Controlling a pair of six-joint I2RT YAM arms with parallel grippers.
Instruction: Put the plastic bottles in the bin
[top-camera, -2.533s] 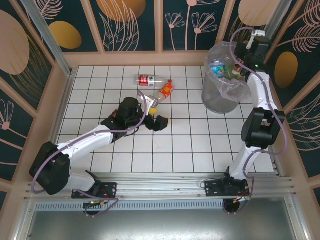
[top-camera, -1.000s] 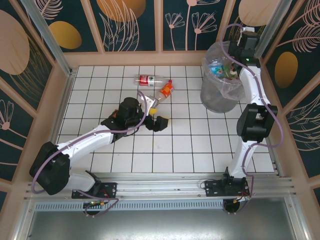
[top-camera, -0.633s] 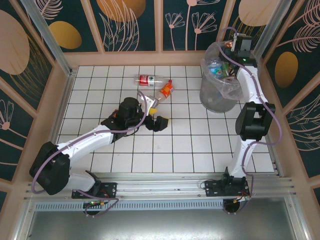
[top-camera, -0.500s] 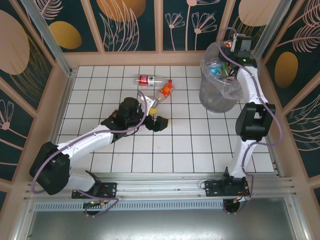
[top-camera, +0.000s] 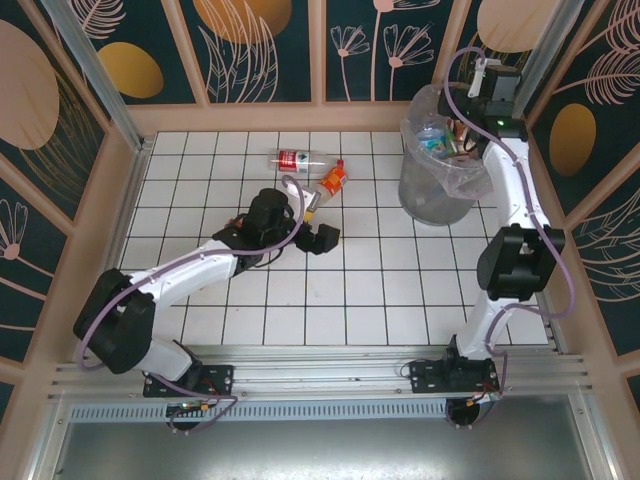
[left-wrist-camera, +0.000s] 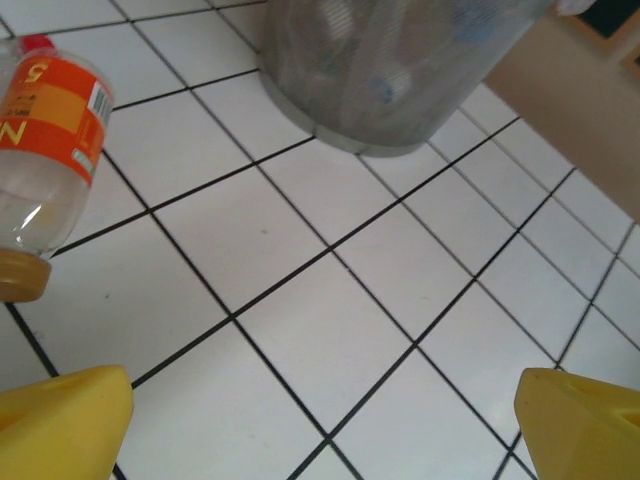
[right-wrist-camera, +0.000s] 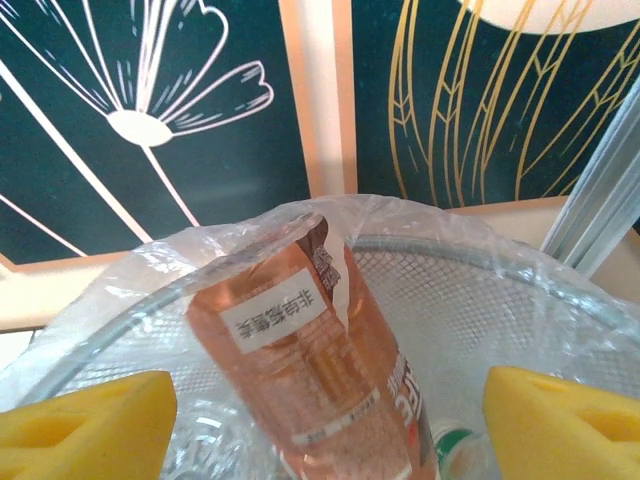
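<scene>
The left arm has reached further out, so the left fingers (top-camera: 322, 239) now lie closer to the loose bottles. The right wrist has drawn back slightly to the far right above the bin (top-camera: 428, 200), which has slid a little to the left.

The left fingers are spread wide and hold nothing, well above the worktop (top-camera: 380, 290). The orange-labelled bottle (left-wrist-camera: 56, 148) lies on its side just beyond them to the far left. The red-labelled bottle (top-camera: 298, 159) lies farther off, also on its side.

The right fingers (right-wrist-camera: 320, 425) are also spread wide. A brown-labelled bottle (right-wrist-camera: 300, 340) stands tilted between them without touching either, inside the bin mouth, with its upper end near the crinkled liner (right-wrist-camera: 470, 262) at the far rim.

Likely risks: the brown-labelled bottle could catch on the liner and hang at the rim instead of dropping. The light bin could be pushed further or tipped if the right arm presses on it. The round orange-labelled bottle could roll away if one finger nudges it first.

The worktop is white tile with dark grout. It is enclosed by pale wooden frames and dark teal walls (top-camera: 260, 50) painted with gold and pink leaves and flowers. A metal rail (top-camera: 330, 370) runs along the near edge.
</scene>
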